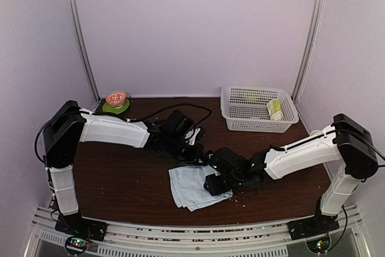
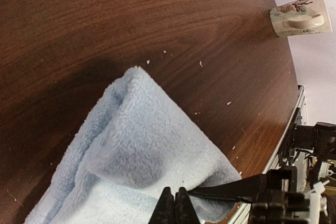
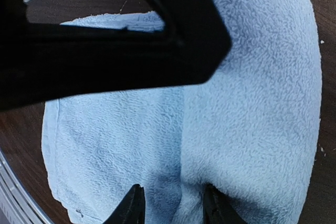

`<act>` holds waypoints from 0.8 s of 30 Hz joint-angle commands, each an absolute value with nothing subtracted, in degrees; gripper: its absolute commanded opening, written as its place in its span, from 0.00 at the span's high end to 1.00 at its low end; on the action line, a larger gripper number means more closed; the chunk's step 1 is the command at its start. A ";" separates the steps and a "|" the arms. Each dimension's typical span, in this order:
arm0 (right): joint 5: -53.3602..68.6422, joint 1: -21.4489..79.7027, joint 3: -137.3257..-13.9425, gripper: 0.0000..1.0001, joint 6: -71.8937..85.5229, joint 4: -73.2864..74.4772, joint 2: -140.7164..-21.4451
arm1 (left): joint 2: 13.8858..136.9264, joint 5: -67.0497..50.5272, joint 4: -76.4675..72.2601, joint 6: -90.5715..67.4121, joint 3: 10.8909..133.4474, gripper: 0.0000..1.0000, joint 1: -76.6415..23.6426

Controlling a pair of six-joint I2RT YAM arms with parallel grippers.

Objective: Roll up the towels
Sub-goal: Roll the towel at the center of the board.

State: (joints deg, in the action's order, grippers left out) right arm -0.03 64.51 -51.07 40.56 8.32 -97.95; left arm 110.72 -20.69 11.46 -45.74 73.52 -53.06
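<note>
A: From above we see the blue towel folded at lower centre of the worktop, the green towel rolled in the basket, upper right.
B: Left wrist: we find the left jaws together at the bottom edge, over the blue towel (whether pinching it, we cannot tell).
A: Right wrist: right jaws apart, a crease of the blue towel between them.

Pale-blue terry towel: folded in layers, laid flat on dark wooden table near front edge, low ridge bunched up along one side. Lime-green towel with white print: rolled into cylinder, laid inside white perforated basket at right rear.
</note>
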 commanded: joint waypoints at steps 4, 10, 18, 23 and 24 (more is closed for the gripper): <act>1.35 64.23 -49.66 0.61 40.82 8.06 -99.39 | 115.17 -23.63 4.72 -47.16 77.47 1.00 -51.65; 2.23 63.92 -48.81 0.56 39.64 8.70 -97.85 | 118.47 -27.35 0.66 -49.84 76.31 1.00 -49.43; 1.80 63.91 -52.59 0.46 33.31 18.87 -93.76 | 123.63 -30.69 -1.09 -51.45 75.97 1.00 -48.35; -3.78 63.86 -54.79 0.53 32.25 25.65 -87.93 | 123.93 -30.24 -0.78 -51.45 75.92 1.00 -48.34; -4.60 63.96 -55.53 0.58 31.65 27.38 -87.98 | 123.93 -29.77 -0.26 -51.08 76.01 1.00 -48.34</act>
